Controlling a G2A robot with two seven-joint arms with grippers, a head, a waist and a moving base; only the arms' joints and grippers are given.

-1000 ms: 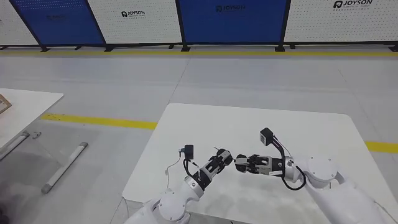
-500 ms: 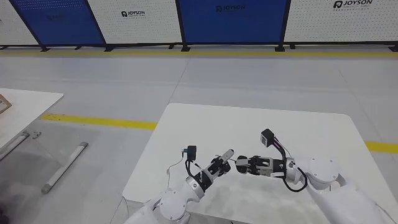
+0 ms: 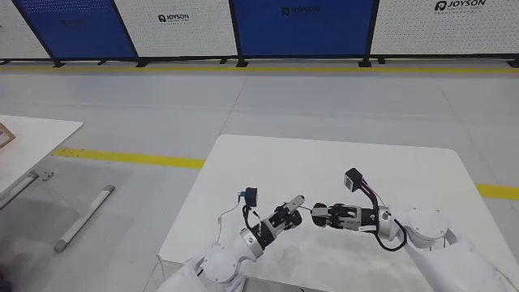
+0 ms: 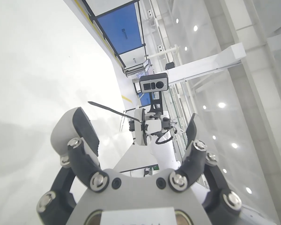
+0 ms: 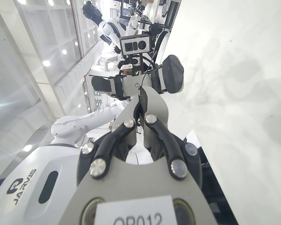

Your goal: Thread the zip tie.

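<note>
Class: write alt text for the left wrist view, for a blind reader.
The left gripper is open, fingers spread wide. Facing it, the right gripper is shut on a thin black zip tie, its pointed end free over the white table.

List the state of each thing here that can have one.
zip tie: straight, pointed end free, no loop formed.
left claw: open, empty.
right claw: shut on the zip tie.
</note>
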